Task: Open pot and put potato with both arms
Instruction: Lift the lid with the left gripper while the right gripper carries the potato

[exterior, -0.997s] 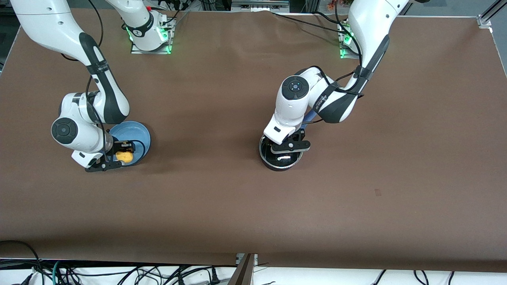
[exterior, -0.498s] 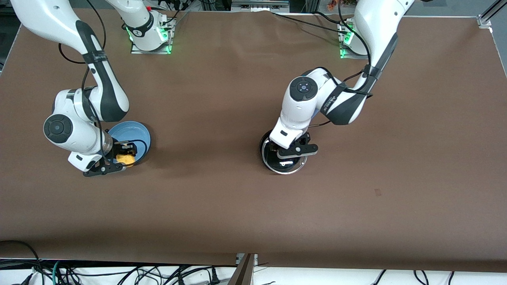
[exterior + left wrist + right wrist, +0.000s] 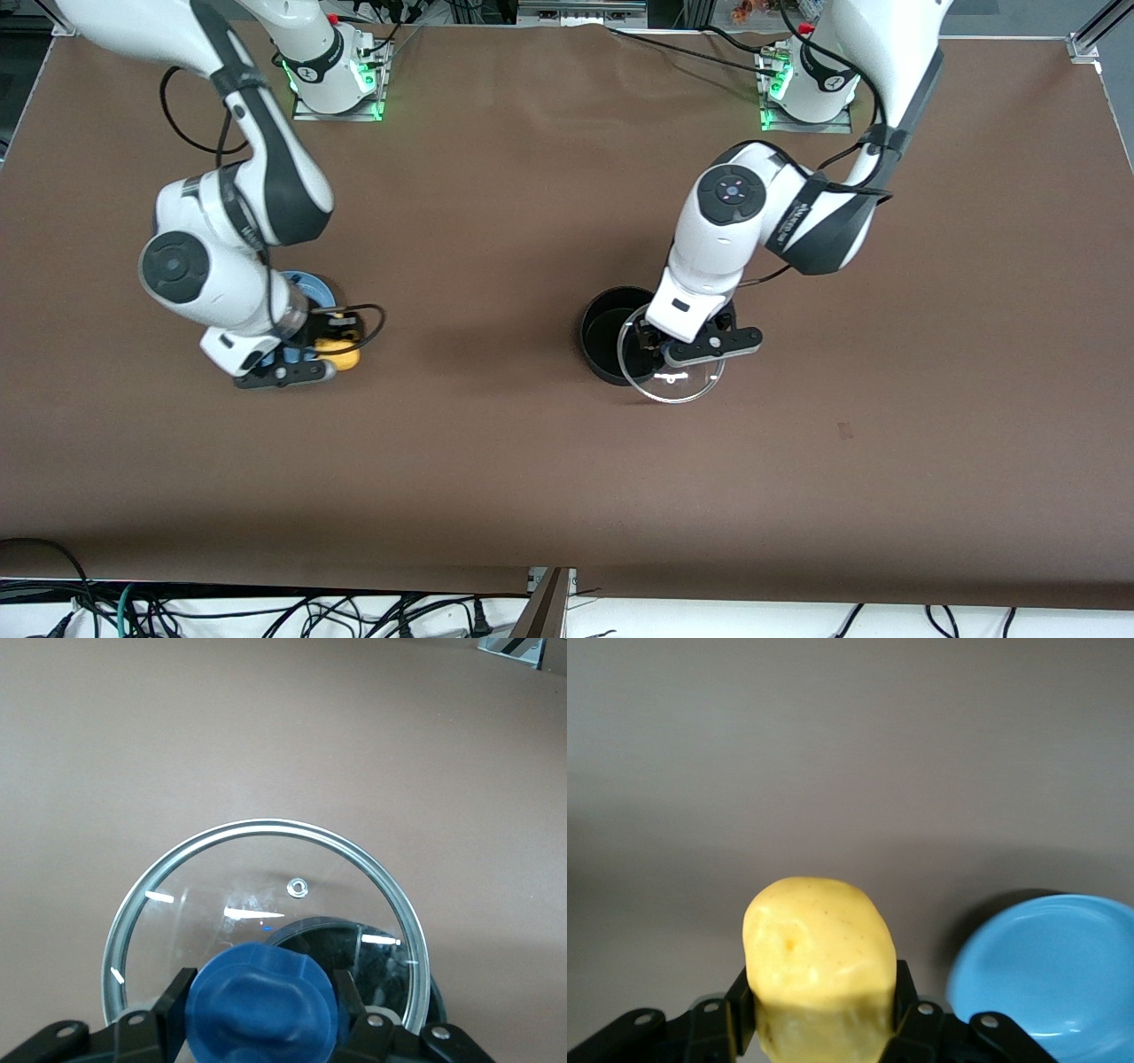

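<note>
The left pincer point(image 3: 657, 351) is clamping the blue knob point(image 3: 263, 1004) of the glass lid point(image 3: 671, 366), holding it over the open pot's point(image 3: 614, 333) rim, mid-worktop point(image 3: 496, 461). The right pincer point(image 3: 330, 347) is gripping the potato point(image 3: 341, 352) over the blue plate's point(image 3: 306, 288) edge, toward the right arm's end.

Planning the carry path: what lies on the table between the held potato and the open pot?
Front view: only bare brown table between the potato and the pot.
</note>
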`<state>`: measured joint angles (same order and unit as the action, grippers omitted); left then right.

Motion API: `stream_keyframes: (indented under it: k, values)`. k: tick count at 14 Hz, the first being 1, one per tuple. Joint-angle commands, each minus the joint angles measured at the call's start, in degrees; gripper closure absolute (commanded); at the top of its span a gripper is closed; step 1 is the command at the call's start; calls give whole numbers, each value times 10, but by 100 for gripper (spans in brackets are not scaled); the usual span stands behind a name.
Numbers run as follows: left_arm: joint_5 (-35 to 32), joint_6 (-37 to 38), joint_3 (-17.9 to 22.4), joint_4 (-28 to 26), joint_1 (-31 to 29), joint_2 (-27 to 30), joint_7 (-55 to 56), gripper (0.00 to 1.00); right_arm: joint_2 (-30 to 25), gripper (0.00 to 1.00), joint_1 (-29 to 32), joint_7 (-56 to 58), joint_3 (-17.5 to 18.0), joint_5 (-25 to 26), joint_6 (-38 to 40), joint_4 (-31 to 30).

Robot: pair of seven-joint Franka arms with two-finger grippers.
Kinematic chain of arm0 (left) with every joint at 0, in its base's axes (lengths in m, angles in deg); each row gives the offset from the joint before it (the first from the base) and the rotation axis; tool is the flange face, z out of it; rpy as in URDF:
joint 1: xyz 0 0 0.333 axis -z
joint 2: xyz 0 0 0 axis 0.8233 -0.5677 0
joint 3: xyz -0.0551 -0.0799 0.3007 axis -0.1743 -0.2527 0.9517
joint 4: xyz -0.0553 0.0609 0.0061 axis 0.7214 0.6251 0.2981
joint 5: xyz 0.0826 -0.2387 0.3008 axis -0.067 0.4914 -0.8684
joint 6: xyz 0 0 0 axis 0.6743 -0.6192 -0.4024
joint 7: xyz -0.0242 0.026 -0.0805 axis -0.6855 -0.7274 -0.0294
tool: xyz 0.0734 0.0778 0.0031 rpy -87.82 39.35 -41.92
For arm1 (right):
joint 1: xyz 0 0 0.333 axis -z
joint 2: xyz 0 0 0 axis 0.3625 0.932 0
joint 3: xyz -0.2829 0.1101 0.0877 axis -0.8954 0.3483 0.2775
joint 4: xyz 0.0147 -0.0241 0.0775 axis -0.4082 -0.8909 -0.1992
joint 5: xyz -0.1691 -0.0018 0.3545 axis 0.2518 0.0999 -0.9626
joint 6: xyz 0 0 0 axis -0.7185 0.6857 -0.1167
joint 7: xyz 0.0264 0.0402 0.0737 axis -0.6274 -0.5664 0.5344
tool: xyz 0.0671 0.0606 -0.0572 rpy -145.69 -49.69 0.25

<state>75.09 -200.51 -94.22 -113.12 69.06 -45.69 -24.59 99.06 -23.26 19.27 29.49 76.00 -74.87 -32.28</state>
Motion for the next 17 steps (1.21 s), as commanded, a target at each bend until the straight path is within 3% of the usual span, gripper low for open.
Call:
stream_keyframes:
  k: [1,8,13,17]
  values:
    - [41,42,-6,-5,-37,39,-82,67,16,62,-37,-116,29,-5,14,38]
    - [66,72,-6,-17,-128,65,-229,67,112,62,-191,-379,29,-3,-47,163]
    - [67,71,-6,-38,-195,68,-333,67,167,62,-253,-433,29,-3,-188,175]
    - [69,58,-6,-67,-230,74,-383,66,193,62,-276,-459,29,-3,-237,175]
